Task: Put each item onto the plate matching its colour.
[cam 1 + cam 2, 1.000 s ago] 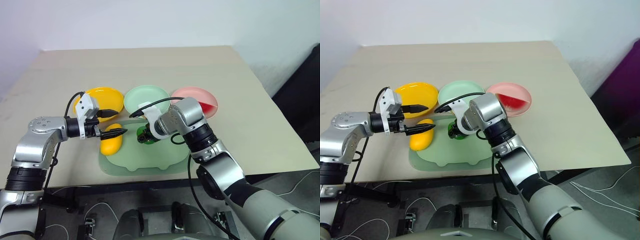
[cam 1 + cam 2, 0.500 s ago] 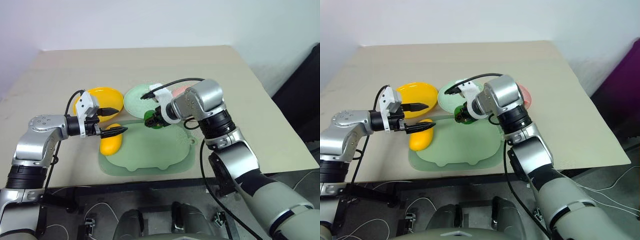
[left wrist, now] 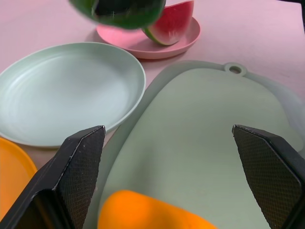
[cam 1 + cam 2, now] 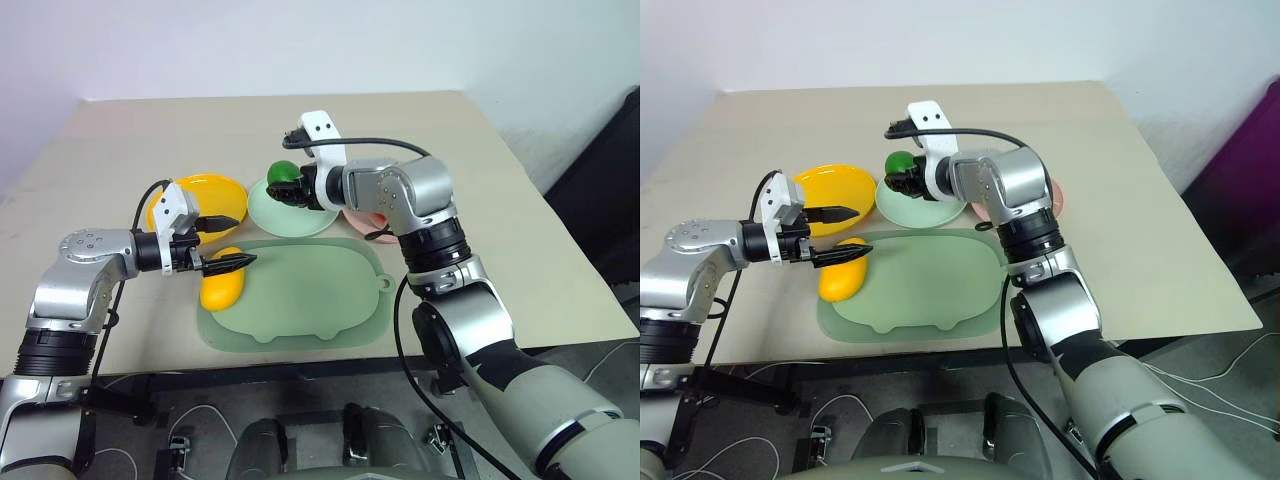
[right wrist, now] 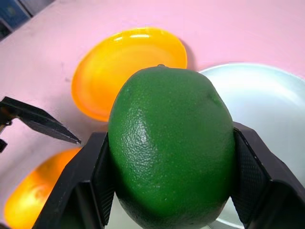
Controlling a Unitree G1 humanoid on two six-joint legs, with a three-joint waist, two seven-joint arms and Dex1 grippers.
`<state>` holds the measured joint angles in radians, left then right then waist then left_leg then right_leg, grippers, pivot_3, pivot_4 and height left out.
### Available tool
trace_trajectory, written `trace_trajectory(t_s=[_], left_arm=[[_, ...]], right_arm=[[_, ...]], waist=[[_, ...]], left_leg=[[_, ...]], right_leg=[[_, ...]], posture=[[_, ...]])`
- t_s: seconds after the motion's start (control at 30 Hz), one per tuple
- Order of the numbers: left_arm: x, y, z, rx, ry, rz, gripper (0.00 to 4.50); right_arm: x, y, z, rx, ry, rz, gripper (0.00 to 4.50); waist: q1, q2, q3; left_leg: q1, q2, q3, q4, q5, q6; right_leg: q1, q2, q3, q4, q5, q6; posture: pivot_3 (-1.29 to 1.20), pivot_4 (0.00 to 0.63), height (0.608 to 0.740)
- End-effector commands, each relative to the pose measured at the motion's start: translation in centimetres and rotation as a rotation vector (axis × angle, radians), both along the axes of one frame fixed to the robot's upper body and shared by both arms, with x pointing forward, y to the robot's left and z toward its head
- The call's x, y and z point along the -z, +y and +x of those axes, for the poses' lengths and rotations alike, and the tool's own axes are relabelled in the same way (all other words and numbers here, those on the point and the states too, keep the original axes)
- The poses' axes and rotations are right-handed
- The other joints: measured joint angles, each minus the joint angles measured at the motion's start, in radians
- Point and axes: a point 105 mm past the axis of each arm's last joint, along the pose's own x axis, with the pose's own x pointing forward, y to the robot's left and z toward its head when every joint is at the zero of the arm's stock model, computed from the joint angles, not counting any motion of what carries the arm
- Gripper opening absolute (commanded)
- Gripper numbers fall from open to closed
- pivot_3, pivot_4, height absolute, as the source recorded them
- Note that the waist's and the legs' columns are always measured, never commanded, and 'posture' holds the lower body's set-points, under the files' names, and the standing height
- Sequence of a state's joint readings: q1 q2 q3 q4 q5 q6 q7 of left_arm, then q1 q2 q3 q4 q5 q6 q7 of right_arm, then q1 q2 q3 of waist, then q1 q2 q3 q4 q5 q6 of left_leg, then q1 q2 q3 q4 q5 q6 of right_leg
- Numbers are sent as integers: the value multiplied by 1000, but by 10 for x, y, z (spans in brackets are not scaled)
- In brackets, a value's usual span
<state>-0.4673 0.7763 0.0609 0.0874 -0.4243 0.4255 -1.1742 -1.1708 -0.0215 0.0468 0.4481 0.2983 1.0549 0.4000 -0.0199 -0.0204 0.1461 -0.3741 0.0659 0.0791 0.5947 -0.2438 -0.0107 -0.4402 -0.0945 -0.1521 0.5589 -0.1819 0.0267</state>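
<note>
The small round green fruit (image 5: 169, 143) is held up in the air, my right gripper (image 4: 286, 184) shut on it over the near-left edge of the pale mint green plate (image 4: 297, 211). The yellow mango-like fruit (image 4: 222, 287) lies on the left edge of the pale-green mat (image 4: 300, 300). My left gripper (image 4: 245, 240) hangs open just above the mango's far end, nothing between its fingers (image 3: 78, 167). The yellow plate (image 4: 207, 196) stands empty behind it. The watermelon wedge (image 3: 169, 21) rests on the pink plate (image 3: 143, 42), which my right arm partly hides in the head views.
The three plates stand in a row across the middle of the beige table (image 4: 480, 180). The mat with its tab (image 4: 383, 282) lies just in front of them, near the table's front edge. The far half of the table is bare.
My right gripper has lifted the green fruit off the mat and carried it up and forward, over the mint green plate. The left gripper has stayed where it was.
</note>
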Motion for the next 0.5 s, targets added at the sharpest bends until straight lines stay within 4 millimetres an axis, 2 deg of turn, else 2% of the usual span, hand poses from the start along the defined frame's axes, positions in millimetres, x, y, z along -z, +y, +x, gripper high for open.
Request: trace_trajectory(t_s=[0.03, 0.23, 0.5], left_arm=[[-13, 1, 0, 1, -45, 7, 4500], [-13, 1, -1, 2, -48, 8, 4500], [-15, 2, -4, -3, -48, 12, 4500]], right_arm=[[-15, 3, 7, 2, -58, 57, 2779], [-8, 9, 18, 5, -63, 116, 2779], [5, 4, 37, 68, -109, 143, 2779]], waist=[[0, 0, 0], [-1, 0, 0], [0, 0, 0]], left_leg=[[0, 0, 0, 0, 1, 1], [0, 0, 0, 0, 1, 2], [0, 0, 0, 0, 1, 2]], right_leg=[[0, 0, 0, 0, 0, 0], [0, 0, 0, 0, 0, 0], [0, 1, 0, 1, 0, 0]], posture=[[0, 150, 740], [0, 150, 740], [0, 150, 740]])
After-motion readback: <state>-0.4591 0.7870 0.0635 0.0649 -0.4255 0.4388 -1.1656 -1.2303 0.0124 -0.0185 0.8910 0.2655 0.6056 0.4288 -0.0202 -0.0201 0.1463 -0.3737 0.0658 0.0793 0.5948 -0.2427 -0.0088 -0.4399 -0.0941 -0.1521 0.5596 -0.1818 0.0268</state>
